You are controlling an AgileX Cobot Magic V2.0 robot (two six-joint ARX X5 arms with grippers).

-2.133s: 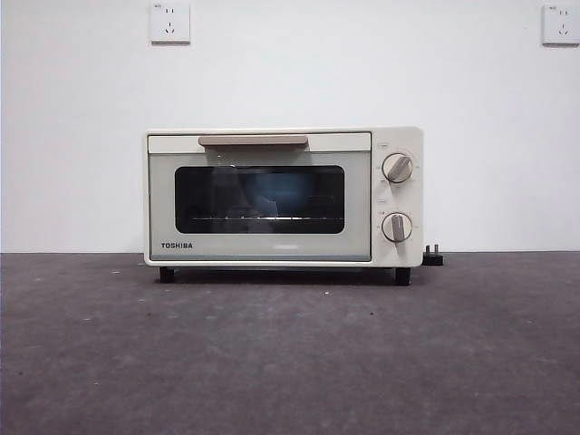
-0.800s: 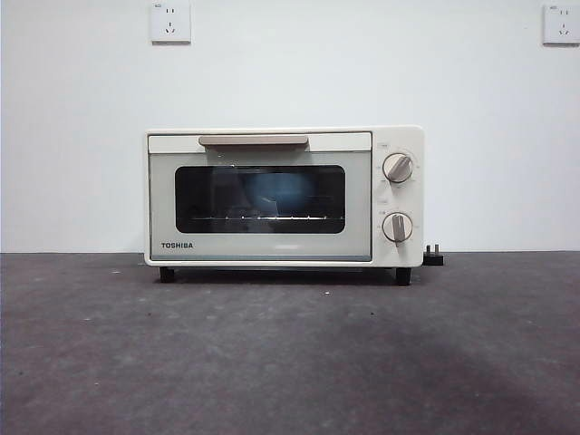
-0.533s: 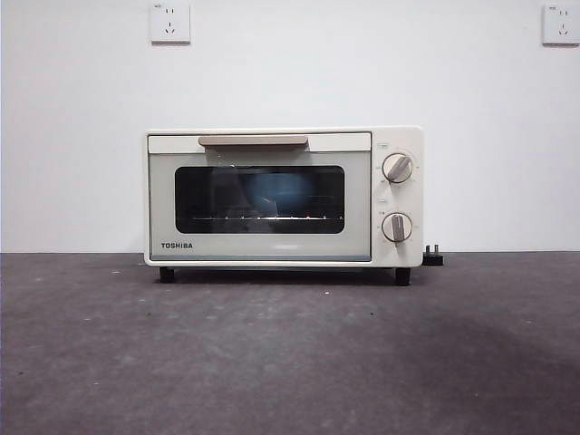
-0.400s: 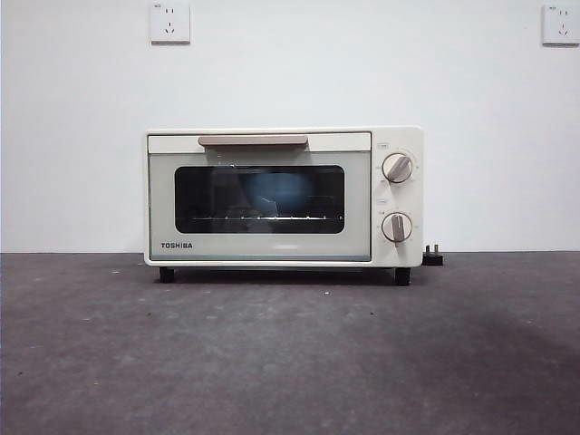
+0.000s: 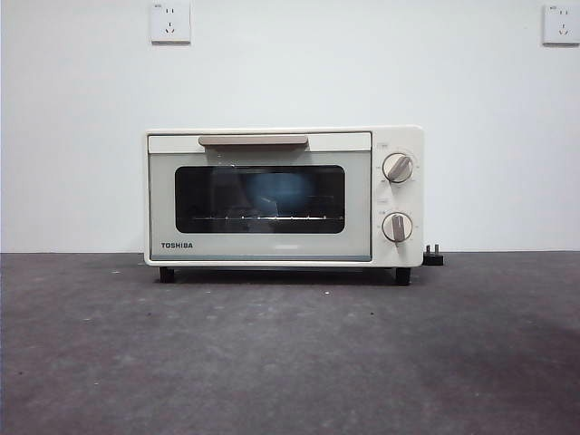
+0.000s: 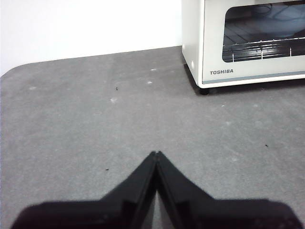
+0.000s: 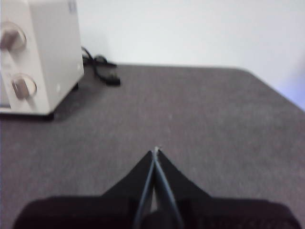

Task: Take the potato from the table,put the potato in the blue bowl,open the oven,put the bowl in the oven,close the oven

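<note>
Front view: the oven (image 5: 284, 197) is seen whole, door shut, standing on the desk (image 5: 290, 362); a blue shape, likely the blue bowl (image 5: 276, 192), is seen dimly behind the glass. No arm is seen here.
Left wrist view: the left tool (image 6: 156, 154) is seen with tips pressed together, holding nothing, above bare desk; the oven's window side is well apart from it.
Right wrist view: the right tool (image 7: 155, 151) is seen closed and empty; the oven's knob end and a black plug (image 7: 102, 69) are well apart from it.
Oven: its long side is laid along the wall, door faced to the front.
</note>
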